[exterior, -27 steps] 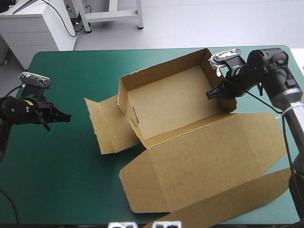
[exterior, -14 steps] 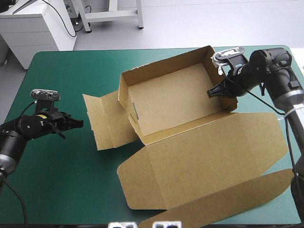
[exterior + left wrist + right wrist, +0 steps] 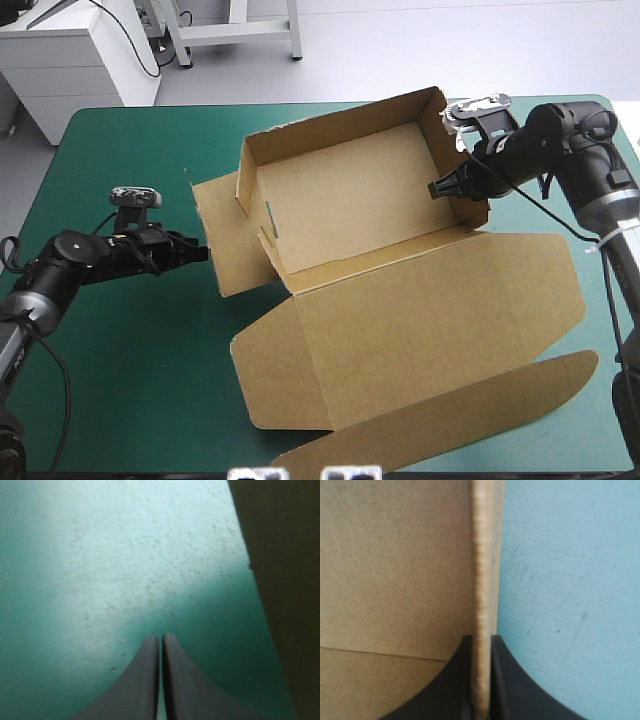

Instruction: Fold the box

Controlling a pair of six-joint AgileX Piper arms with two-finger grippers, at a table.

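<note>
Brown board box point(image 3: 350, 215) stands on the teal-green cover point(image 3: 120, 380), right of the table's middle and toward its far edge, formed as an open tray with its walls raised and its floor bare. The lid point(image 3: 430, 320) lies flat on the cover on the near side, joined along the tray's near wall, and a long tuck flap point(image 3: 450, 425) runs from it to the table's near edge. A side flap point(image 3: 225, 240) spreads outward from the tray's left wall, low over the cover; whether it lies fully flat cannot be told. Right gripper point(image 3: 438, 188) is at the tray's right wall point(image 3: 460, 160), near that wall's near end, reaching in from the table's right side. In the right wrist view the right gripper point(image 3: 480, 639) has its black fingers all but closed with the wall's top edge point(image 3: 484, 555) clamped between them, the tray's inside to one side and bare cover point(image 3: 570, 580) to the other. Left gripper point(image 3: 198, 252) sits low over the cover on the table's left half, pointed at the side flap, its tips at the flap's outer edge; contact cannot be confirmed. In the left wrist view the left gripper point(image 3: 160, 639) shows both fingers closed, meeting in one point with nothing between them, bare cover point(image 3: 125, 555) ahead and brown board point(image 3: 285, 580) just beside, clear of the tips
</note>
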